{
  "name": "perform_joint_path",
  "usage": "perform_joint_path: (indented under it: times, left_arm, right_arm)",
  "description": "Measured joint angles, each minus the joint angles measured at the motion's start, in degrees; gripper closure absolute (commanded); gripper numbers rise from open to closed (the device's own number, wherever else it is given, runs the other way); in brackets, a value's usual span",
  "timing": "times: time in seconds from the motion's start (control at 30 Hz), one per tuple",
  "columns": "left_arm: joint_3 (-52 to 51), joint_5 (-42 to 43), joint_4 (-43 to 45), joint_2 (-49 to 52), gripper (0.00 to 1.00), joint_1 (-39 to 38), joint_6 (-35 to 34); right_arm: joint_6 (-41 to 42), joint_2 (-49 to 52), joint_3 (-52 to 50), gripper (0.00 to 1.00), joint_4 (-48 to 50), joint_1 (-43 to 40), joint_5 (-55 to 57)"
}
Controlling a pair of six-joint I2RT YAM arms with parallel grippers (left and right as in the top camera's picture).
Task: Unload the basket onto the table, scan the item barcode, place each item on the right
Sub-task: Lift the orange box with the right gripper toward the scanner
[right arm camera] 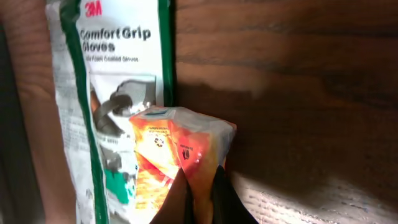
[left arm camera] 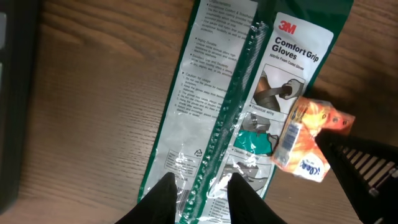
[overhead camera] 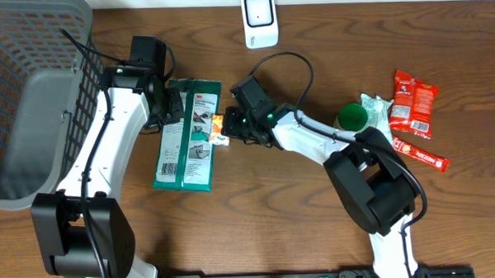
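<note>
Right wrist view: my right gripper (right arm camera: 198, 186) is closed tight on a corner of the orange packet (right arm camera: 177, 143), pinching thin film only. The packet lies partly on the glove pack (right arm camera: 106, 93), over the edge nearest my right arm. I see no barcode on the face showing.

Left wrist view: my left gripper (left arm camera: 202, 196) hovers well above the glove pack's crimped seam with its fingers (left arm camera: 165, 199) apart. They do not pinch it.

The scanner (overhead camera: 260, 20) stands beyond the glove pack's top end, well apart.

Judgement: lift the packet clear of the glove pack before turning it. Carry it slowly, since the corner grip may slip, and rotate it until the barcode face meets the scanner window squarely.
</note>
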Motion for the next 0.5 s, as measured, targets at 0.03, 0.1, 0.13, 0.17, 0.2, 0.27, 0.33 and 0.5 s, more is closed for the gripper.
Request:
perform_joint_path:
  times: [0.03,0.1,0.13,0.17,0.2,0.27,0.33,0.5]
  left_arm:
    - [0.0,0.0,0.0,0.0,0.71,0.0,0.0]
    - [0.0,0.0,0.1,0.0,0.72,0.0,0.0]
    - [0.0,0.0,0.1,0.0,0.71,0.0,0.0]
    - [0.0,0.0,0.1,0.0,0.72,0.0,0.0]
    - [0.0,0.2,0.1,-0.1,0.72,0.0,0.0]
    - [0.0,0.9,0.1,-0.7,0.71,0.0,0.0]
    - [0.0,3.3,0.3,-2.1,0.71,0.0,0.2]
    - [0.0,15.6,2.1,-8.7,0.71,2.3,2.2]
  right_arm:
    - [-1.3,-0.1,-0.1,0.99,-0.3,-0.7,-1.6]
    - [-3.9,-0.7,-0.4,0.99,-0.8,-2.2,-5.4]
    - [-6.0,-1.6,-0.6,0.99,-1.4,-3.9,-8.8]
    - [-7.6,-2.5,-0.7,0.99,-1.6,-5.5,-11.6]
    - [-9.0,-3.5,-0.8,0.99,-1.7,-7.0,-14.3]
    - [-12.6,-6.7,-0.8,0.99,-1.7,-11.7,-22.5]
    - [-16.0,-9.7,-0.8,0.99,-1.5,-16.5,-32.2]
    - [-24.0,-11.0,-0.8,0.99,-3.5,-24.9,-57.5]
